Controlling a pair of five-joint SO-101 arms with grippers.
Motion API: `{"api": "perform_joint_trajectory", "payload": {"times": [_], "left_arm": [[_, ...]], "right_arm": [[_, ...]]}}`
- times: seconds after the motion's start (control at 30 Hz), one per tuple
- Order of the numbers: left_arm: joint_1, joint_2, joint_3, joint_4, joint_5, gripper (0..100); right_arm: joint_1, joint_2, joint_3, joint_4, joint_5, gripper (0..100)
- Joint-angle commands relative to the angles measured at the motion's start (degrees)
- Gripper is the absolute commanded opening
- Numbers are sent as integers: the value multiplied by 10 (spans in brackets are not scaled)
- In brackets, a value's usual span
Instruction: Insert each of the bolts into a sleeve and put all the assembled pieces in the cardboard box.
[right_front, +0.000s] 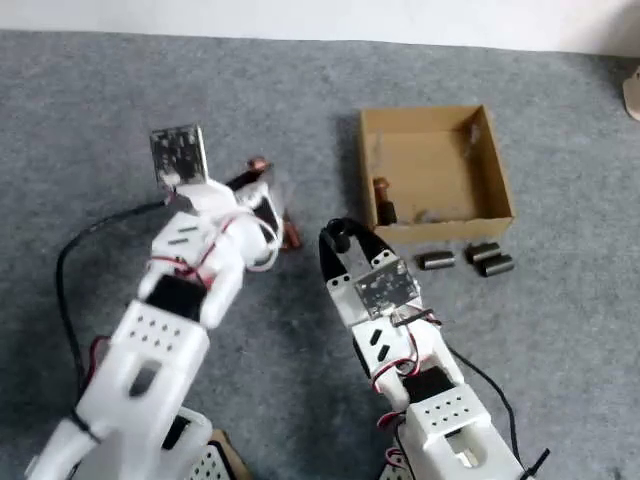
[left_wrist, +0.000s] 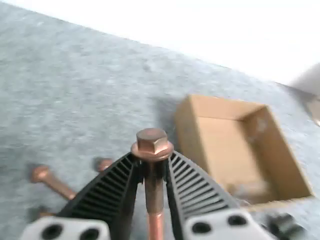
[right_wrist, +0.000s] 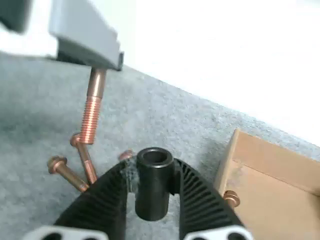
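My left gripper (left_wrist: 152, 162) is shut on a copper bolt (left_wrist: 152, 145), gripped just under its hex head; in the high view it (right_front: 258, 182) hangs left of the cardboard box (right_front: 497, 170). My right gripper (right_wrist: 152, 170) is shut on an upright black sleeve (right_wrist: 151, 185) and sits (right_front: 340, 238) near the box's front left corner. In the right wrist view the held bolt (right_wrist: 91, 112) hangs thread-down, a little apart from the sleeve's open top. One assembled piece (right_front: 383, 205) lies inside the box. Three loose sleeves (right_front: 435, 260) (right_front: 483, 251) (right_front: 497, 266) lie in front of the box.
Loose copper bolts (right_wrist: 67, 172) (right_wrist: 85, 157) lie on the grey carpet between the two arms, with one (right_front: 290, 235) beside the left arm. A black cable (right_front: 65, 280) loops at the left arm's outer side. A white wall edge runs along the carpet's far side.
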Motion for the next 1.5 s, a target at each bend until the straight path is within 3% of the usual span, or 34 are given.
{"api": "perform_joint_trajectory", "payload": {"times": [0.0, 0.5, 0.83, 1.17, 1.47], "left_arm": [[43, -73, 11, -17, 6, 5], [123, -190, 76, -26, 9, 5], [116, -187, 200, -261, 4, 6], [76, -186, 202, -268, 4, 6], [80, -185, 206, -268, 4, 6]], "right_arm": [[-7, -20, 81, 17, 18, 5], [-12, -23, 81, 52, 17, 5], [-33, -23, 81, 53, 17, 5], [-33, -23, 81, 52, 17, 5], [-41, -24, 81, 51, 17, 5]]}}
